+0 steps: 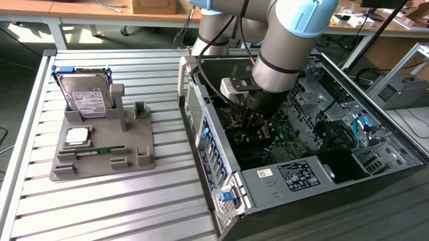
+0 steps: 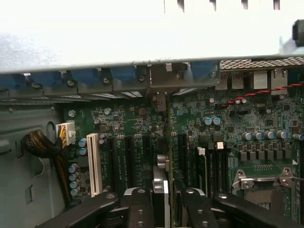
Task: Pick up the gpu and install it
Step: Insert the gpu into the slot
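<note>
Inside computer case (image 1: 282,186), gpu (image 2: 167,156) upright.

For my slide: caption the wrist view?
Fingers hold the gpu edge-on above the motherboard slots.

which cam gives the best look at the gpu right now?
The wrist view: the gpu is seen edge-on, standing between the gripper fingers over the motherboard slots, its bracket end up at the case's rear wall. In the exterior view the arm covers most of it inside the computer case.
</note>
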